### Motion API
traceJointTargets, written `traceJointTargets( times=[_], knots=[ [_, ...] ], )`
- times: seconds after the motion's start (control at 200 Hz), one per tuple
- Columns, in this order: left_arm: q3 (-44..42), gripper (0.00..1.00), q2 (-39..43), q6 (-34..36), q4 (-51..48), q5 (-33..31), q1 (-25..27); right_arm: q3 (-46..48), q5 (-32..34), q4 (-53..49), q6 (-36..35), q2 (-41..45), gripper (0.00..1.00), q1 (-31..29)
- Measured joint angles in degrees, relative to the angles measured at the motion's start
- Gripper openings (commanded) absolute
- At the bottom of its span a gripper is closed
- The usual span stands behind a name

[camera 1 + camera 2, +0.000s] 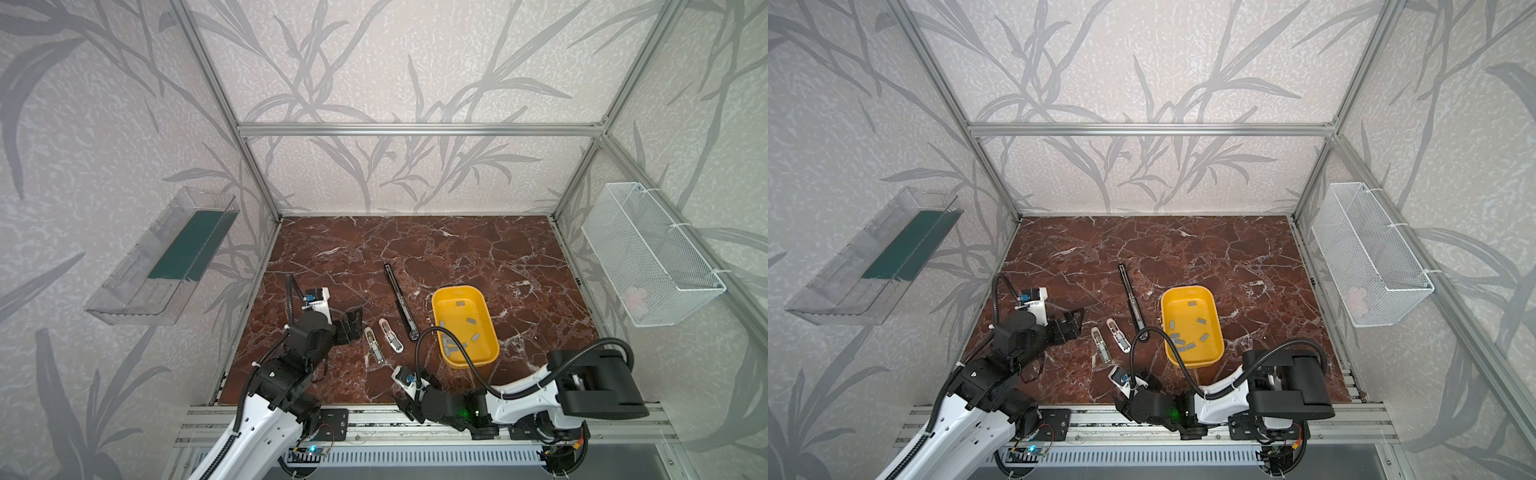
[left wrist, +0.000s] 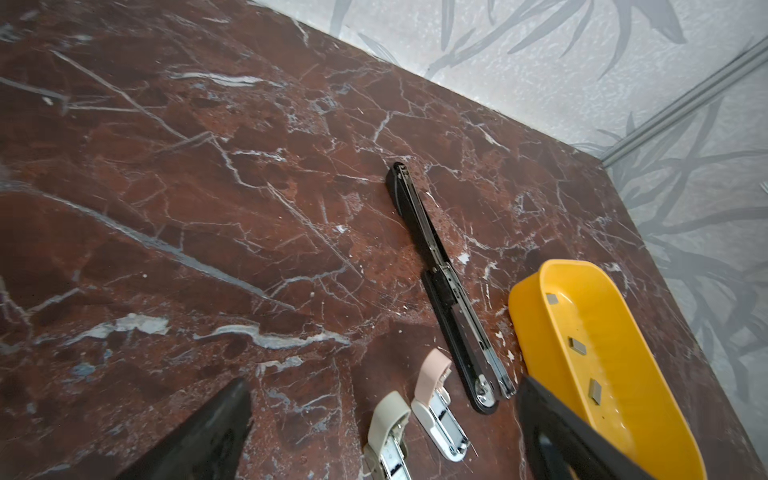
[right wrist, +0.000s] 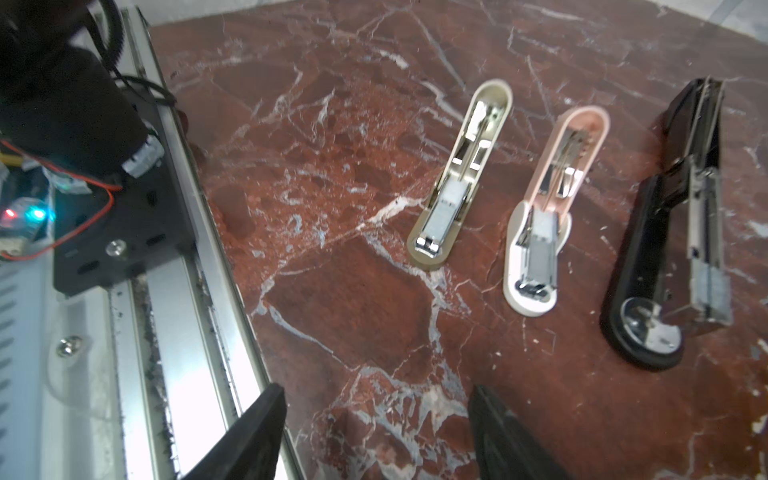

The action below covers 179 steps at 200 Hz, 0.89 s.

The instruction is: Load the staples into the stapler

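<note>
Three staplers lie hinged open side by side on the marble table: a small beige stapler, a small pink-and-white stapler and a long black stapler. A grey strip shows in each one's channel in the right wrist view. Several staples lie loose in the yellow tray to their right. My left gripper hovers open just left of the beige stapler. Open and empty, my right gripper sits at the table's front edge, pointing at the staplers.
An aluminium rail runs along the front edge beside my right gripper. A clear bin hangs on the left wall and a white wire basket on the right wall. Frame posts stand at the back corners.
</note>
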<state>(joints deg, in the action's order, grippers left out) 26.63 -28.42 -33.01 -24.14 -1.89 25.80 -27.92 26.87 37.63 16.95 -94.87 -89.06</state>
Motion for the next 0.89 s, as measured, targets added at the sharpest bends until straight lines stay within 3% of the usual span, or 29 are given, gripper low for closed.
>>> traceJointTargets(
  times=[0.12,0.36,0.515,0.895],
  knots=[
    [-0.28,0.99,-2.75,0.02,0.57,2.34,0.0,-2.38,-3.3,1.4,1.49,-6.43,0.64,1.97],
    [-0.35,0.99,-8.63,-0.13,1.01,5.01,0.0,-9.31,-5.97,6.19,3.45,-14.32,0.64,7.39],
    [-0.35,0.99,-8.15,-0.09,0.98,4.96,0.0,-11.89,-4.83,6.16,3.45,-16.52,0.63,7.63],
    [-0.37,0.99,-4.02,-0.13,-0.31,2.95,-0.04,-15.21,-3.28,6.88,5.81,-19.71,0.47,11.17]
  ],
)
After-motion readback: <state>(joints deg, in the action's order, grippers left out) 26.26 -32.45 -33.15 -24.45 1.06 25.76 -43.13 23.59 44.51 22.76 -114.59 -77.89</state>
